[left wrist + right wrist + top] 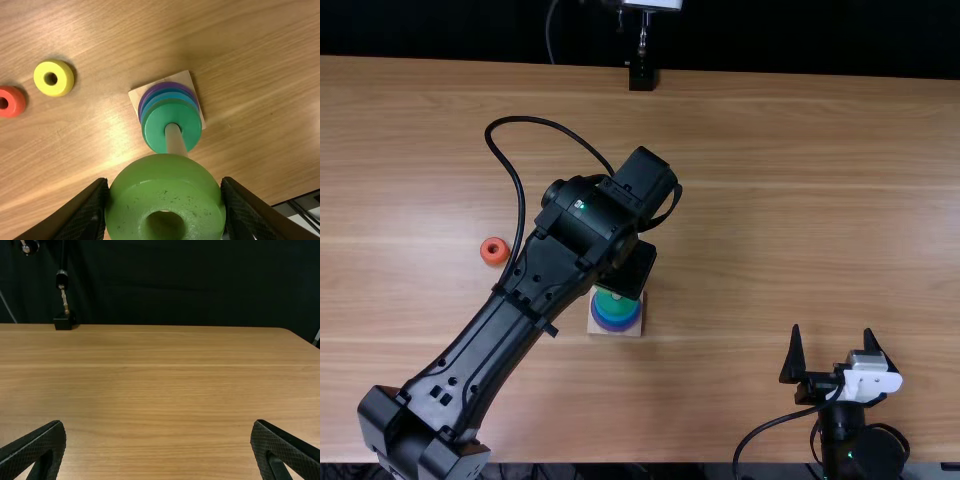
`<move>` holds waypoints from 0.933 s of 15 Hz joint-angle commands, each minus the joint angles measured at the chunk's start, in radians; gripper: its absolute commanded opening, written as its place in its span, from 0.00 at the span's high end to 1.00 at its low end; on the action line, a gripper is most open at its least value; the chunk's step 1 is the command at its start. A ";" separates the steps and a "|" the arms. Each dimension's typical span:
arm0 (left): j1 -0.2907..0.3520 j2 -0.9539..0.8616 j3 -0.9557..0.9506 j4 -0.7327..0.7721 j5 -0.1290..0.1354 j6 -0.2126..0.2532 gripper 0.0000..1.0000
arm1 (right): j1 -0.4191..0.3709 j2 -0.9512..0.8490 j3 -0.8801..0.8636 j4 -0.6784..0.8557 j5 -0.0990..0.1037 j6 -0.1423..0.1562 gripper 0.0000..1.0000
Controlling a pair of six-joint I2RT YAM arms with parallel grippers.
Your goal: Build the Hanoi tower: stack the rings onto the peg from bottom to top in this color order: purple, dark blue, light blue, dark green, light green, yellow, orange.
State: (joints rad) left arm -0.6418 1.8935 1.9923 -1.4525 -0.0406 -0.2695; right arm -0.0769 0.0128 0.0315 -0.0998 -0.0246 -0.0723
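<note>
The left gripper (632, 268) is hanging over the middle of the bench (750, 200), its arm reaching up and across from the lower left in the top view. In the left wrist view, its jaws are clamping on the light green ring (165, 172) from both sides, with the ring's hole facing the camera.

The peg (175, 140) is rising from its square wooden base (184, 77) toward the light green ring, which is hiding the peg's upper end — whether that end is entering the hole, I cannot tell. Around the peg, a stack is resting on the base: the purple ring (165, 85) is sitting lowest, blue bands (172, 95) are showing above it, and the dark green ring (155, 122) is lying on top.

Two rings are lying loose on the bench beyond the stack's side, to the left in the top view's layout. The yellow ring (63, 75) is lying between the stack and the orange ring (16, 102), near the latter but not touching it. The orange ring is also showing in the top view, just beside the left arm.

The right gripper (832, 335) is hovering by the bench's near edge, toward the right — its jaws are standing wide apart, holding nothing. At the far edge, a black stand (641, 77) is standing before a dark curtain (190, 285).
</note>
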 commanded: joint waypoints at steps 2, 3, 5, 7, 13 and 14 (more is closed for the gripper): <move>-0.019 0.041 0.033 0.002 0.002 -0.014 1.00 | -0.006 -0.013 -0.015 -0.019 0.019 0.008 0.00; -0.022 0.041 0.033 0.002 0.002 -0.016 1.00 | -0.008 -0.013 -0.015 -0.019 0.019 0.008 0.00; -0.032 0.044 0.033 0.002 0.002 -0.016 1.00 | -0.006 -0.013 -0.015 -0.019 0.019 0.008 0.00; -0.032 0.045 0.031 0.002 0.002 -0.018 1.00 | -0.008 -0.013 -0.015 -0.019 0.019 0.008 0.00; -0.024 0.044 0.017 0.006 0.079 -0.014 0.30 | -0.006 -0.013 -0.015 -0.019 0.019 0.008 0.00; -0.021 0.041 0.014 0.004 0.114 -0.016 0.00 | -0.008 -0.013 -0.015 -0.019 0.019 0.008 0.00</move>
State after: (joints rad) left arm -0.6613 1.9232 1.9965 -1.4490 0.0170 -0.2779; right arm -0.0769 0.0128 0.0315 -0.1001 -0.0246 -0.0723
